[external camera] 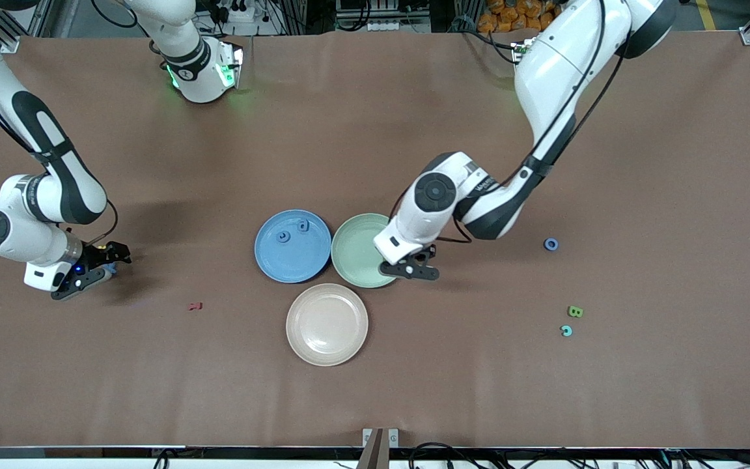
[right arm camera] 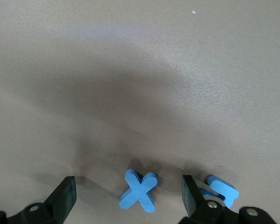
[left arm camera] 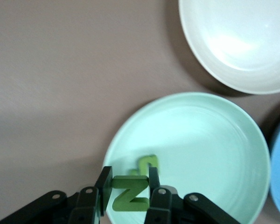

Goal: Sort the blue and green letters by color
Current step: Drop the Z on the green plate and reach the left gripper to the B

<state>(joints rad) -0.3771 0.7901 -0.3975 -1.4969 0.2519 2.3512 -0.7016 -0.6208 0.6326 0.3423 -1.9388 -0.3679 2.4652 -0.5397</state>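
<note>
Sitting between left claw [left arm camera: 129,193] fingers: green Z [left arm camera: 129,192]

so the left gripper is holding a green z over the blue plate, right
Not quite. The left gripper does hold the green Z between its fingers, but over the green plate, not the blue plate. The left wrist view shows it.
</note>
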